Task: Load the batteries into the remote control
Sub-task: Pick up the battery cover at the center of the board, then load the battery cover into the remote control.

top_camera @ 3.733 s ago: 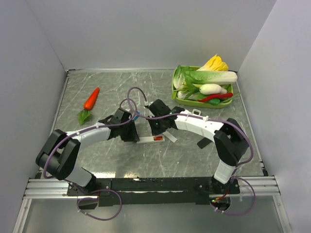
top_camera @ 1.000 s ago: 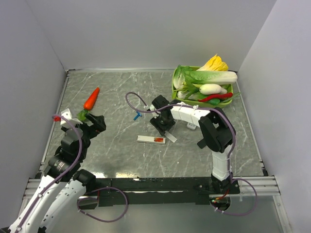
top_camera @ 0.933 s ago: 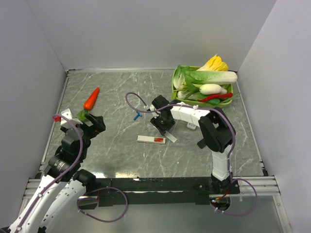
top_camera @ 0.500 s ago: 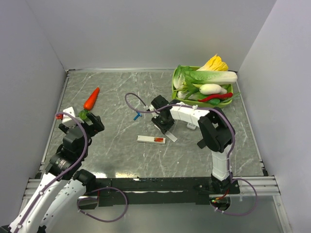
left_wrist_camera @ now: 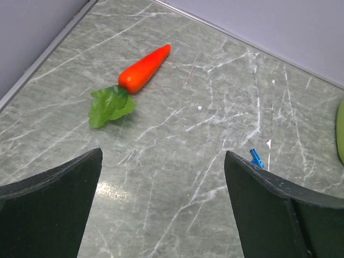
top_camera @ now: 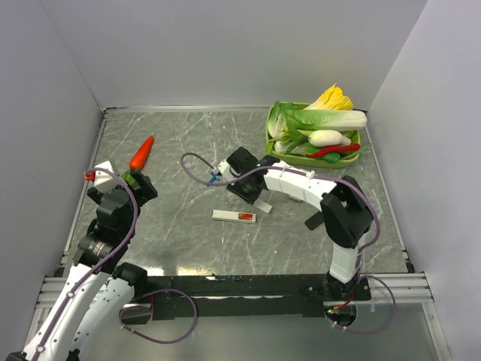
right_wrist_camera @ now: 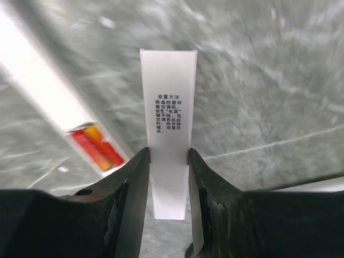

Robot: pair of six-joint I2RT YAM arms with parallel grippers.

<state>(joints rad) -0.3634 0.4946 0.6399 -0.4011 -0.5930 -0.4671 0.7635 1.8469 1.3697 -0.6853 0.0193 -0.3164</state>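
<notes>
The right pincer (right_wrist_camera: pixel 167 153) is squeezing a thin white cover (right_wrist_camera: pixel 168 107) between its two fingers (right_wrist_camera: pixel 134 185). The cover is sticking straight out past the fingers, and small black writing is showing on it. I cannot tell if the cover is touching the surface (top_camera: pixel 173 135).

The remote (top_camera: pixel 229 216) is lying flat near the middle of the surface, just beside the right pincer and a bit closer to the arm bases. In the right wrist view it is running off to the left of the cover, and the two are not touching. Its back is open. The batteries (right_wrist_camera: pixel 97 148) are sitting in the open slot, looking red and orange, at the end nearest the cover.

The left pincer (left_wrist_camera: pixel 163 156) is standing wide open and is holding nothing. It is hanging over the left side of the surface, well apart from the remote. A carrot (left_wrist_camera: pixel 144 68) with a green leaf is lying ahead of it. A small blue piece (left_wrist_camera: pixel 257 158) is lying farther right, just beside the right arm's wrist.

A green tray (top_camera: pixel 269 139) full of vegetables is sitting in the far right corner. Something small and black (top_camera: pixel 313 222) is lying by the right arm, and I cannot tell what it is.
</notes>
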